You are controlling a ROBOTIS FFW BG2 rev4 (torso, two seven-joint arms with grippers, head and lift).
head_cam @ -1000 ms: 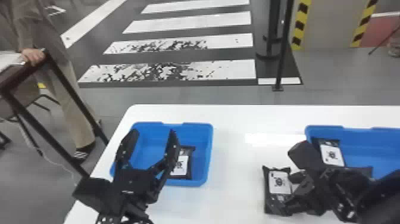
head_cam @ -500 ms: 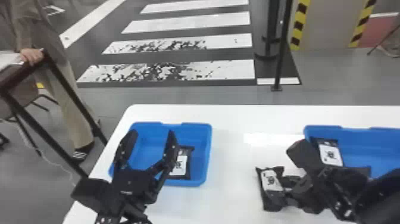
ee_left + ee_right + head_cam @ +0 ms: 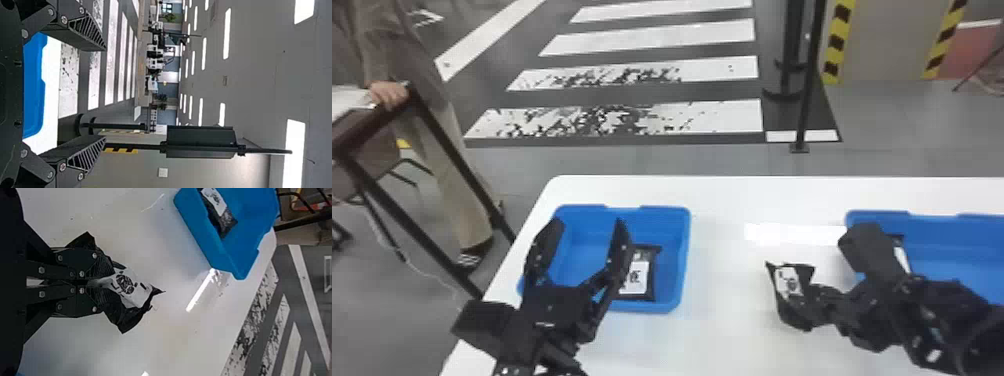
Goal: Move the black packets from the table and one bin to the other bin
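Black packet [image 3: 788, 282], head view lower right | long axis near-vertical, slanting down rightward | white label, black print | right pincer [image 3: 813, 301]: clamped on packet | left pincer [image 3: 589, 225], lower left: fingers apart

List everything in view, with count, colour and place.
black packets: at least three, black with white labels; one in the left bin, one in the right gripper, at least one in the right bin, mostly hidden
left bin: one, blue, on the table
right bin: one, blue, on the table
table: one, white, before the robot
side stand: one, dark frame, far left
crosswalk stripes: several, white, floor beyond
poles: at least two, black, beyond the table
hazard strips: two, yellow and black, back right
ceiling lights: many, white, overhead
grippers: two, black; left gripper open by the left bin, right gripper closed on its packet
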